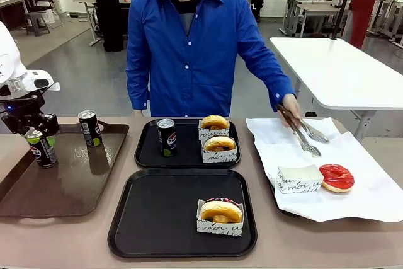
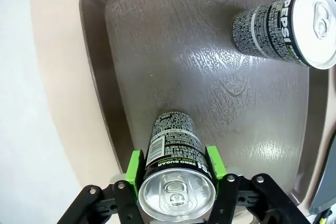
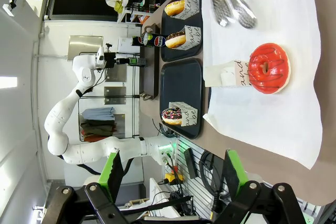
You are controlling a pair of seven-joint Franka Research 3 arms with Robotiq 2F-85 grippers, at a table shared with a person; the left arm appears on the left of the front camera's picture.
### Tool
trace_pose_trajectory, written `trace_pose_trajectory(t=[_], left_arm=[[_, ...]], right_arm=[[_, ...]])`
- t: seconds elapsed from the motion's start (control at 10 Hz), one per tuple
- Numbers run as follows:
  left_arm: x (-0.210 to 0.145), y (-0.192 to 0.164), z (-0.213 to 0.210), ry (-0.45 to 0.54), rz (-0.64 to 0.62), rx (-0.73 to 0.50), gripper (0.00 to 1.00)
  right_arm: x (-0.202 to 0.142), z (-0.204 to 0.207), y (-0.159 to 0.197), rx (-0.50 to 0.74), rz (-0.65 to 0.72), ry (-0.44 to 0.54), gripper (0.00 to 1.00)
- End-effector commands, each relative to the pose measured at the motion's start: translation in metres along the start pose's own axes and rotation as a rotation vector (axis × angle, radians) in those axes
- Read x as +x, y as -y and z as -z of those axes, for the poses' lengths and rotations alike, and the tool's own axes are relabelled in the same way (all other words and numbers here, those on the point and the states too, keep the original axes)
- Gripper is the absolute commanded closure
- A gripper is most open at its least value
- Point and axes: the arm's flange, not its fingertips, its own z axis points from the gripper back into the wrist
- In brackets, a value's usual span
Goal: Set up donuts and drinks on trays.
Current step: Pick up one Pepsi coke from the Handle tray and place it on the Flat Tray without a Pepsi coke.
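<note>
Left pincer [image 1: 38, 131] clamped an upright drink can [image 1: 43, 149] on the brown tray [image 1: 63, 200]; the near black tray [image 1: 157, 218] (one boxed donut [image 1: 221, 211], no can) lay to its right, nearer the robot.

Left arm [image 1: 11, 55]: you see it enter from the left edge, white, with its wrist bent down over the left end of the table.
Left gripper [image 1: 38, 135]: your jaws are clamped on an upright can [image 1: 43, 152]. In your wrist view the green pads [image 2: 135, 169] press its two sides just under the top.
Right gripper [image 3: 173, 177]: your fingers stand wide apart with nothing between them.
Person's hand [image 1: 291, 104]: it reaches out on the right and grips tongs [image 1: 306, 135] that point downward.
</note>
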Motion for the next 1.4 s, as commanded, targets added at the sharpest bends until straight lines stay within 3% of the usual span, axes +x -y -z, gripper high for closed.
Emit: trace_pose_trajectory(t=[0.0, 0.1, 0.2, 0.3, 0.9, 1.3], left_arm=[[-0.002, -0.003, 0.005, -0.029, -0.018, 0.027, 0.85], [-0.002, -0.003, 0.003, -0.024, -0.016, 0.023, 1.00], [-0.002, -0.003, 0.001, -0.023, -0.016, 0.024, 1.00], [-0.004, -0.001, -0.006, -0.026, -0.004, 0.020, 0.61], [-0.078, 0.066, -0.101, 0.089, 0.320, -0.089, 0.61], [-0.119, 0.089, -0.114, 0.203, 0.405, -0.168, 0.61]], right_arm=[[0.000, 0.000, -0.001, 0.017, -0.014, 0.003, 0.00], [0.000, 0.000, -0.001, 0.017, -0.014, 0.003, 0.00], [0.000, 0.000, -0.001, 0.017, -0.014, 0.003, 0.00], [0.000, 0.000, -0.001, 0.017, -0.014, 0.003, 0.00], [0.000, 0.000, -0.001, 0.017, -0.014, 0.003, 0.00], [0.000, 0.000, -0.001, 0.017, -0.014, 0.003, 0.00]])
